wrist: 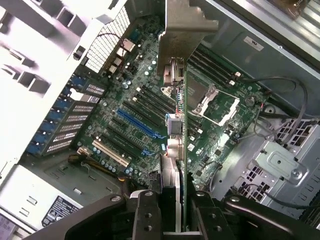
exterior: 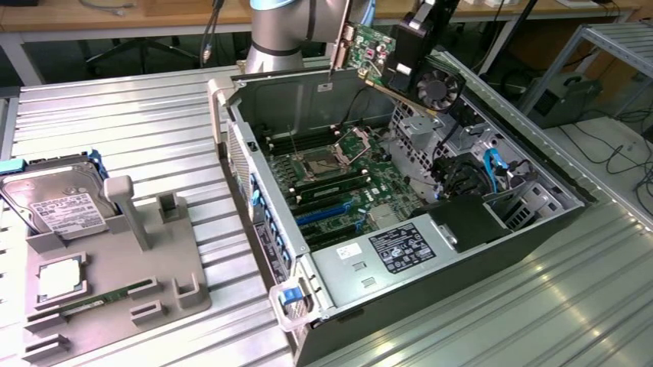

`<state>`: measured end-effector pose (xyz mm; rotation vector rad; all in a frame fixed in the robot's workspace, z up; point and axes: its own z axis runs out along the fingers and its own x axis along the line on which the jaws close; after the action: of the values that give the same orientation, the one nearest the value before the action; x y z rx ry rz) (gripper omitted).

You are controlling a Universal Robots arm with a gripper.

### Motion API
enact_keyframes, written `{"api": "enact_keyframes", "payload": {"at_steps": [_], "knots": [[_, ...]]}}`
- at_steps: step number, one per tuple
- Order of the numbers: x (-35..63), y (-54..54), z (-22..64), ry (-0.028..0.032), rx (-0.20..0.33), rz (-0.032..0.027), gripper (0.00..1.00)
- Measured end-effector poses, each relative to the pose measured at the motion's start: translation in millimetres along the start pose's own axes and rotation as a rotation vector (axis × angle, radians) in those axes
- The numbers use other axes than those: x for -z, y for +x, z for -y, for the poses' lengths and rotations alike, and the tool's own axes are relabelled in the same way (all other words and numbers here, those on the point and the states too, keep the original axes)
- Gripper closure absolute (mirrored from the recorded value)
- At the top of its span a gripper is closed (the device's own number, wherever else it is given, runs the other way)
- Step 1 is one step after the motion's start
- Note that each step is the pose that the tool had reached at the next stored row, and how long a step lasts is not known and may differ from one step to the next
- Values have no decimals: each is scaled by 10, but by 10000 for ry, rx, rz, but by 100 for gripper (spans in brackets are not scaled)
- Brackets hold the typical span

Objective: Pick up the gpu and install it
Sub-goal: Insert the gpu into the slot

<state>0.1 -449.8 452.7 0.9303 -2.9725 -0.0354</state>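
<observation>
Tool [exterior: 410, 46]: clamped on the gpu [exterior: 393, 65], fingers [wrist: 146, 217] pressed against its two flat faces, card edge-on between them.
Reason for grip: taken by the faces along one long edge, likely to leave the connector edge free for the board below.
Gpu place: in the air over the end of the open computer case [exterior: 306, 103] farthest from the exterior camera, touching nothing but the tool. Tilted in the exterior view, seated in no slot.
Gpu look: flat rectangular card, green circuit board on one face, black cooler with a round fan [exterior: 440, 86] on the other, silver end bracket [wrist: 187, 27] at one short end.
Motherboard [wrist: 150, 100]: flat in the case with the side panel off, slots facing the card. Blue slot [wrist: 138, 125] and the black ones beside it bare.
Counter [exterior: 122, 115]: ribbed metal, carrying the case and, well apart at the exterior view's left, a grey fixture [exterior: 153, 283].
</observation>
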Motion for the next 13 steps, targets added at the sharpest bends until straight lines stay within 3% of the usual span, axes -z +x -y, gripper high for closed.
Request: {"api": "enact_keyframes", "payload": {"at_steps": [13], "knots": [[0,0,0,28,1507,-44,72]]}}
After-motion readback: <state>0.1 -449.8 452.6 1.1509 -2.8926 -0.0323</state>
